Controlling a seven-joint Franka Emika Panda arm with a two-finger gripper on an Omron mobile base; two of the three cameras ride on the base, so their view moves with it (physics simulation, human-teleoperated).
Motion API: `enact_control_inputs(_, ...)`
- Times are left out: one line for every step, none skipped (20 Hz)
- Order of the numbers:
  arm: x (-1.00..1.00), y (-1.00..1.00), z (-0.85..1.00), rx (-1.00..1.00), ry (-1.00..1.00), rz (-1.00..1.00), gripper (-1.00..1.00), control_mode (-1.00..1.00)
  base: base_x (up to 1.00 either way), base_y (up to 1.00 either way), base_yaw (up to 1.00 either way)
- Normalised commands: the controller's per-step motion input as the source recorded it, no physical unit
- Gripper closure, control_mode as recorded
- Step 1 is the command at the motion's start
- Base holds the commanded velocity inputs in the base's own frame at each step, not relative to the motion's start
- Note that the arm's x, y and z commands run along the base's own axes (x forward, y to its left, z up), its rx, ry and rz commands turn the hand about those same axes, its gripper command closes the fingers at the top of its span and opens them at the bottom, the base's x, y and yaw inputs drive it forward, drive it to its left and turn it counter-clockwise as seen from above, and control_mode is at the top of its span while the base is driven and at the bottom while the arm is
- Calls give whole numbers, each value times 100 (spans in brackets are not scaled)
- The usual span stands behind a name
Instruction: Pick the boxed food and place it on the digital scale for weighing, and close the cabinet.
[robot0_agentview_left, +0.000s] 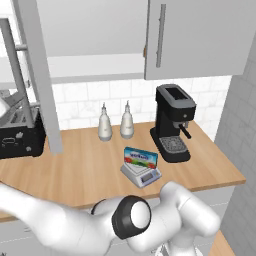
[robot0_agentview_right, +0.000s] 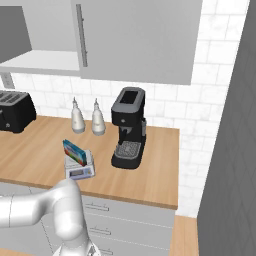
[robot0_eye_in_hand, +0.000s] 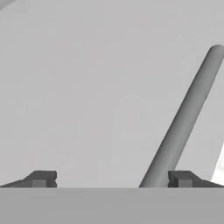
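Observation:
The blue boxed food (robot0_agentview_left: 140, 157) (robot0_agentview_right: 74, 151) stands tilted on the light-grey digital scale (robot0_agentview_left: 142, 174) (robot0_agentview_right: 80, 171) in the middle of the wooden counter. On the upper cabinet (robot0_agentview_left: 195, 35) (robot0_agentview_right: 135, 35), the left door (robot0_agentview_left: 42, 75) swings out toward me and the white shelf (robot0_agentview_right: 40, 60) shows inside; the right door is closed. In the hand view, my gripper (robot0_eye_in_hand: 112, 179) is open with nothing between its fingertips (robot0_eye_in_hand: 43, 178). It faces a flat grey door face (robot0_eye_in_hand: 87, 87) at close range, with the long bar handle (robot0_eye_in_hand: 183, 118) just inside the right fingertip.
A black coffee machine (robot0_agentview_left: 172, 122) (robot0_agentview_right: 129, 127) stands right of the scale. Two pale bottles (robot0_agentview_left: 104, 123) (robot0_agentview_left: 127, 121) sit by the tiled wall. A black toaster (robot0_agentview_left: 20, 135) (robot0_agentview_right: 15, 111) is at the left. Grey drawers (robot0_agentview_right: 115, 215) run below, and a grey wall (robot0_agentview_right: 230, 150) closes the right side.

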Motion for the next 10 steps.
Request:
enact_control_inputs(48, -74, 0, 8, 0, 0, -100, -100, 0, 0, 0)
enact_control_inputs(51, -69, 0, 7, 0, 0, -100, -100, 0, 0, 0)
enact_control_inputs(54, -69, 0, 6, 0, 0, -100, -100, 0, 0, 0)
enact_control_inputs(58, -70, 0, 5, 0, 0, -100, -100, 0, 0, 0)
enact_control_inputs(59, -68, 0, 5, 0, 0, -100, -100, 0, 0, 0)
enact_control_inputs(60, -68, 0, 5, 0, 0, -100, -100, 0, 0, 0)
enact_control_inputs(61, -69, 0, 5, 0, 0, -100, -100, 0, 0, 0)
enact_control_inputs(65, -72, 0, 6, 0, 0, -100, -100, 0, 0, 0)
enact_control_inputs(66, -76, 0, 6, 0, 0, -100, -100, 0, 0, 0)
enact_control_inputs(66, -78, 0, 8, 0, 0, -100, -100, 0, 0, 0)
